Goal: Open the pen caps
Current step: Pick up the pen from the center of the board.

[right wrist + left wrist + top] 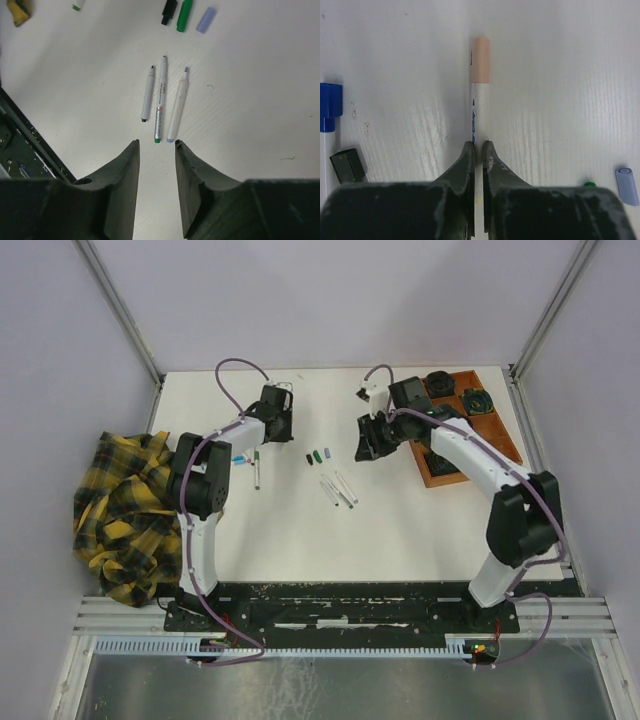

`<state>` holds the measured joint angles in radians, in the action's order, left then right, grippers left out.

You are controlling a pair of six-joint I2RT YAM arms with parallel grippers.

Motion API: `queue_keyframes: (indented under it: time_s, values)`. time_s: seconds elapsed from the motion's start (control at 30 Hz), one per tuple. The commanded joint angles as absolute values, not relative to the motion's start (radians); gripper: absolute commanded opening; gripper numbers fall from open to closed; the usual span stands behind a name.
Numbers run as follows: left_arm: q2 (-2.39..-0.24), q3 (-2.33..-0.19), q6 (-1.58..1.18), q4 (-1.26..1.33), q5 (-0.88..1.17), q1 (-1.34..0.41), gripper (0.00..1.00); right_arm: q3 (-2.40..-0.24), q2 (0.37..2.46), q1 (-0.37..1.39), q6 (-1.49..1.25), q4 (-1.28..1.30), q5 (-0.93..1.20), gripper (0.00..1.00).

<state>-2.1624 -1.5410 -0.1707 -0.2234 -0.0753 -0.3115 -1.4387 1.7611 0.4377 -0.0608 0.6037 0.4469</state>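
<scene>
Peach cap ahead of left end effector, barrel pinched

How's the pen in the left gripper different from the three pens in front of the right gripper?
The capped pen wears a peach cap; the three pens are uncapped, tips bare. The capped pen is clamped in the left gripper; the three pens lie free on the table, ahead of the open right gripper. All have white barrels.
</scene>
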Motion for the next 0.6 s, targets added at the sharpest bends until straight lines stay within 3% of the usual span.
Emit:
queue_keyframes:
  time_s: [0.0, 0.27, 0.4, 0.57]
  values:
    - [-2.064, -1.479, -0.208, -0.195, -0.074, -0.313, 0.03, -1.406, 1.581, 0.393, 0.018, 0.596, 0.637, 0.42]
    - [-1.783, -1.218, -0.304, -0.028, -0.052, -0.331, 0.03, -1.278, 1.279, 0.335, 0.004, 0.466, 0.83, 0.45]
    - [-1.594, -1.004, -0.387, 0.128, 0.029, -0.363, 0.03, -1.194, 1.15, 0.334, -0.04, 0.381, 0.903, 0.54]
    - [-1.297, -0.635, -0.575, 0.533, 0.129, -0.433, 0.03, -1.057, 1.069, 0.333, -0.233, 0.156, 1.009, 0.64]
